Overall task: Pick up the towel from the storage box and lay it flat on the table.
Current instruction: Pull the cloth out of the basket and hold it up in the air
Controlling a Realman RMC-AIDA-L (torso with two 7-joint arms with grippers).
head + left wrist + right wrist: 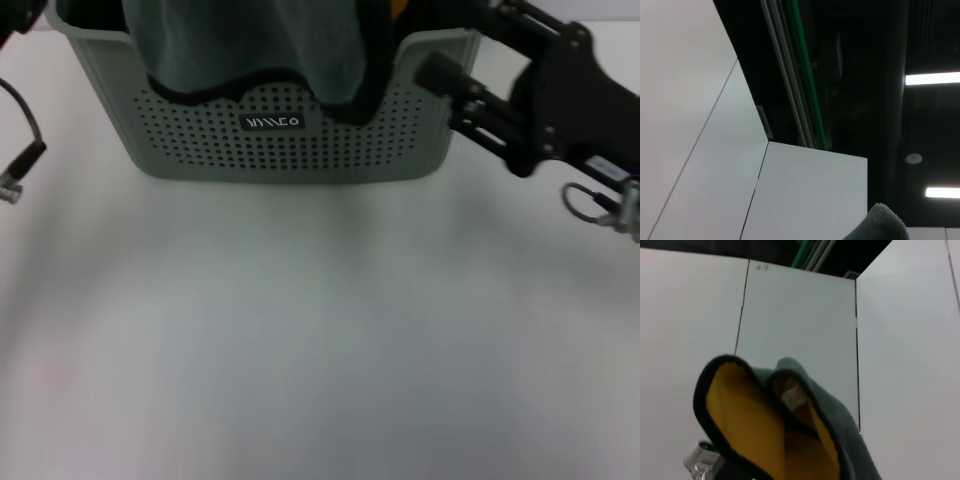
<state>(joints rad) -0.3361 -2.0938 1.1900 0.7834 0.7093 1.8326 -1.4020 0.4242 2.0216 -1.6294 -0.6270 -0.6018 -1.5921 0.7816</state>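
One towel, teal side out with black edging, hangs over the dipped front rim of the single storage box on the table. The right wrist view shows its mustard inside and white label. Two arms at the top corners; can't tell either gripper's finger state.

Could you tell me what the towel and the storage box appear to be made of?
The towel looks like soft, napped cloth, perhaps microfibre: fuzzy teal face, yellow reverse, black stitched edging. The storage box looks like matte moulded plastic, with evenly perforated walls and a smooth rim.
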